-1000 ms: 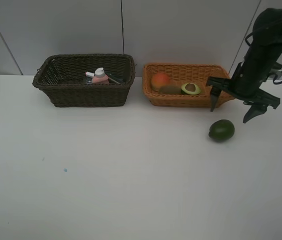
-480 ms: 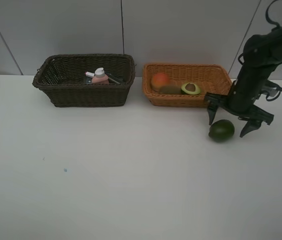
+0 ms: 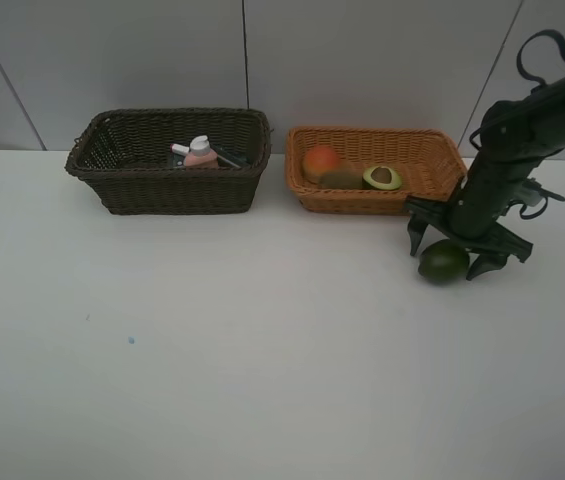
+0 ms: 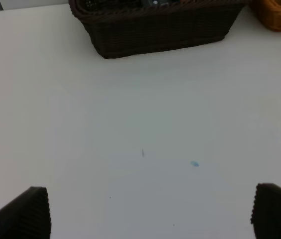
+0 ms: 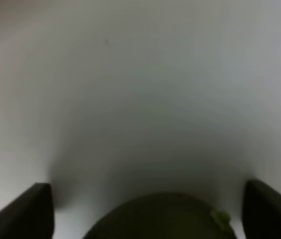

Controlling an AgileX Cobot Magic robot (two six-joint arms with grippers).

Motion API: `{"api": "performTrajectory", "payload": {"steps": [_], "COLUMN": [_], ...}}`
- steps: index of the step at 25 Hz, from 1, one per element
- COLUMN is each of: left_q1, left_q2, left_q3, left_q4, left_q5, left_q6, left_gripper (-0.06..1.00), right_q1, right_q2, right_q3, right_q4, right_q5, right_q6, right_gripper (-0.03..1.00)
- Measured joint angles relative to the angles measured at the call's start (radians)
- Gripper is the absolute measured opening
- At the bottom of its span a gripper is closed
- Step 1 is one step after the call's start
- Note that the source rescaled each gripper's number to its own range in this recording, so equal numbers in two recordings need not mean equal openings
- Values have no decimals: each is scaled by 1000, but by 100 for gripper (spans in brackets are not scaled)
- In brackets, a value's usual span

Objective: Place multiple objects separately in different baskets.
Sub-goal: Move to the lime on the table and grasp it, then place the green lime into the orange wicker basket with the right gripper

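The whole green avocado point(image 3: 443, 262) lies on the white table in front of the light orange basket point(image 3: 362, 198). My right gripper point(image 3: 448, 258) is down over it, open, one finger on each side with gaps showing; the right wrist view shows the avocado point(image 5: 162, 216) between the fingertips point(image 5: 26, 211). That basket holds the peach point(image 3: 320, 161), kiwi point(image 3: 342, 179) and halved avocado point(image 3: 383, 177). The dark brown basket point(image 3: 172, 190) holds the pink bottle point(image 3: 200, 152) and marker point(image 3: 179, 149). My left gripper point(image 4: 149, 214) is open above bare table, out of the exterior view.
Both baskets stand side by side at the table's back, near the wall. The left wrist view shows the dark basket point(image 4: 160, 30) ahead and a corner of the orange basket point(image 4: 279, 15). A small blue speck point(image 3: 130, 340) marks the table's front left.
My right gripper has come down from beside the orange basket, so its fingers now straddle the whole avocado. The avocado has not moved.
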Motion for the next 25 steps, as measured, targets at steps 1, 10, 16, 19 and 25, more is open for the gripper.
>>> {"api": "performTrajectory", "payload": {"steps": [1,10,16,19,25], "left_q1": [0,0,0,0,0], "left_q2": [0,0,0,0,0], "left_q3": [0,0,0,0,0], "left_q4": [0,0,0,0,0], "left_q5": [0,0,0,0,0], "left_q6": [0,0,0,0,0], "left_gripper": [100,100,100,100,100], "right_q1": [0,-1,-1,-1,-1], "right_q2": [1,1,-19,-58,-120], "right_q3": [-3,-3,0,-10,-193], "right_q4": [-7,-23,-3,5,-17], "right_q5": [8,25,14,15,136], "right_q6": [-2,-3,-72,-101,-221], "right_gripper": [85,68,68,68,68]}}
